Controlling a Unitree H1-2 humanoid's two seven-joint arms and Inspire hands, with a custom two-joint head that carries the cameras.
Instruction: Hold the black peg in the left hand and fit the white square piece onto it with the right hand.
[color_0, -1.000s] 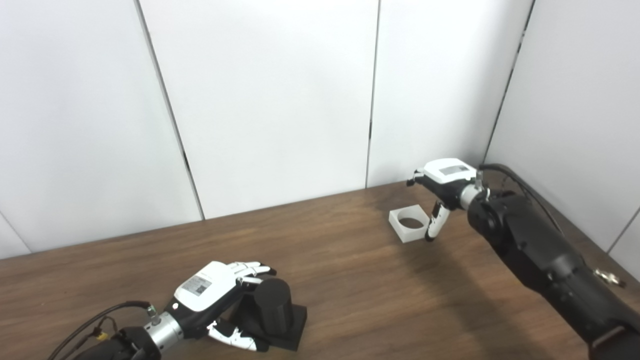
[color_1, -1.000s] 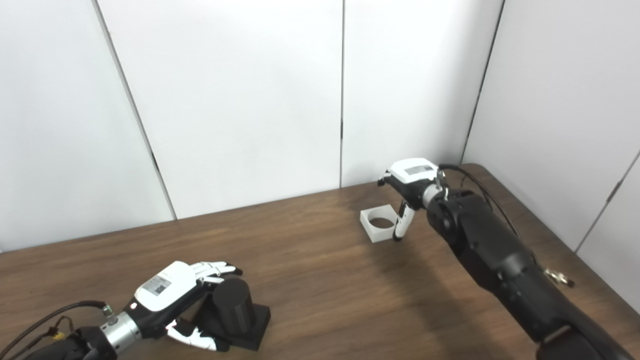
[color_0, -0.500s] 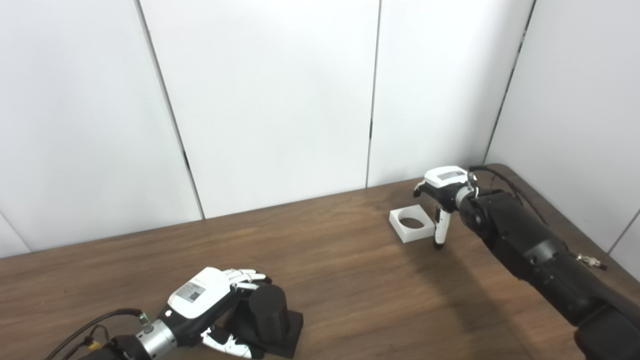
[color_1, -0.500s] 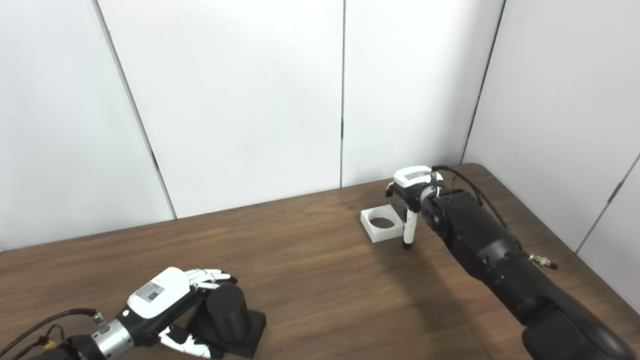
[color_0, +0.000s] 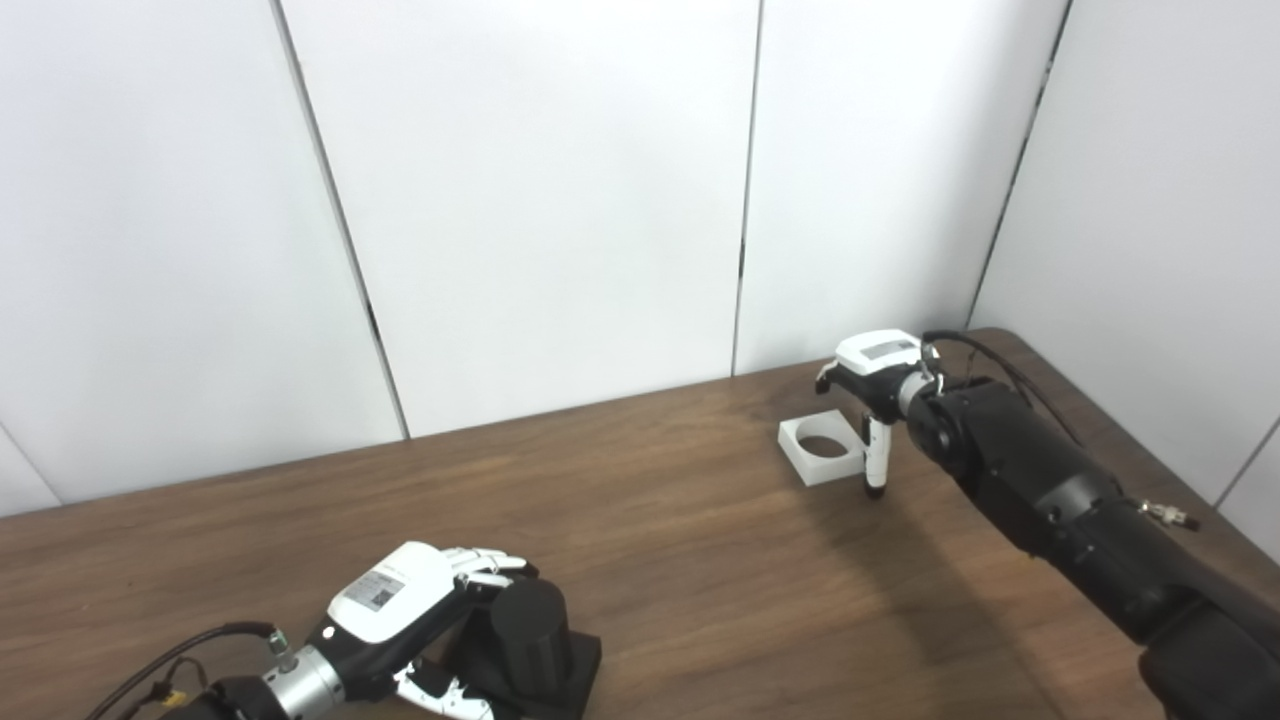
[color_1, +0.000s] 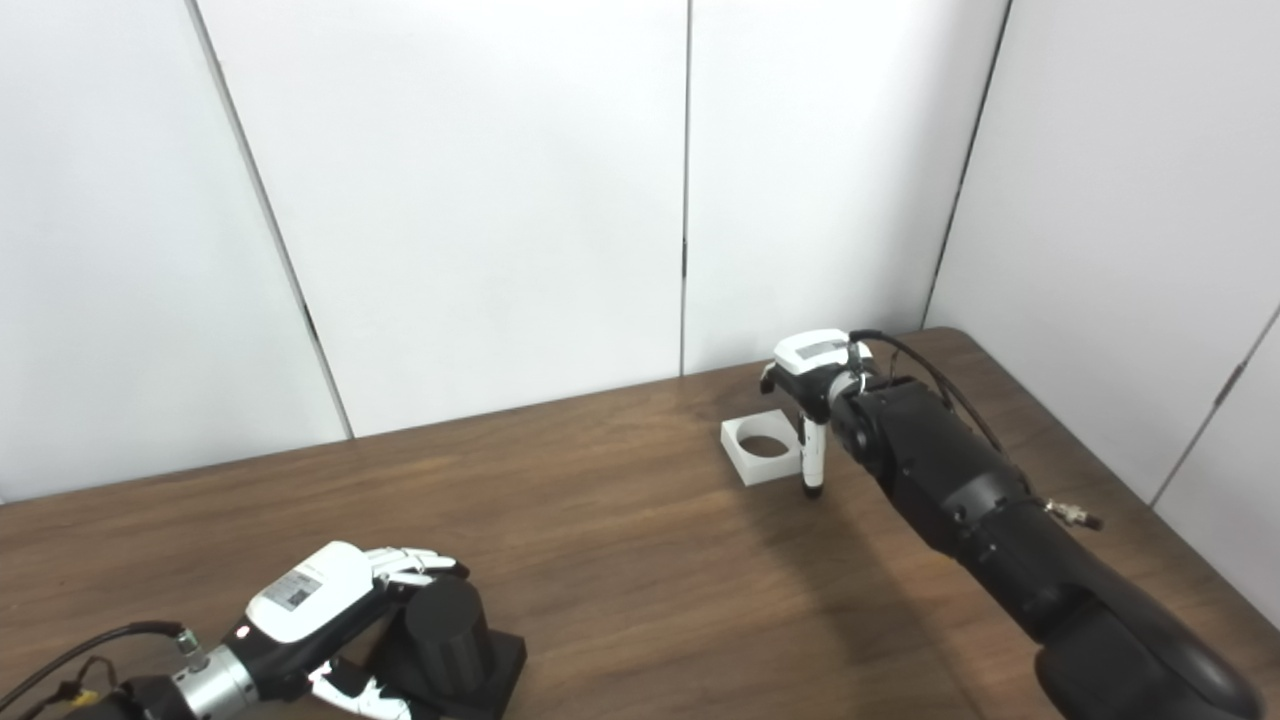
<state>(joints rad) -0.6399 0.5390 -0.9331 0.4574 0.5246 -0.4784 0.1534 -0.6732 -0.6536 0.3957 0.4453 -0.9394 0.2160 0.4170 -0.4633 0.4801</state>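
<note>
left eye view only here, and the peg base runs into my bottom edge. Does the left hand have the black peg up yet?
Observer: No. The right eye view also cuts off the base's near corner, and the black peg stands with its base flat on the table.
Operator: Grip closed on it?
Observer: Cannot tell. In the right eye view the left hand has its fingers at the peg's top rim and its thumb low in front of the base.
Operator: And the right side?
Observer: The right hand has its thumb pointing down beside the right wall of the white square piece. The piece lies flat, not lifted.
</note>
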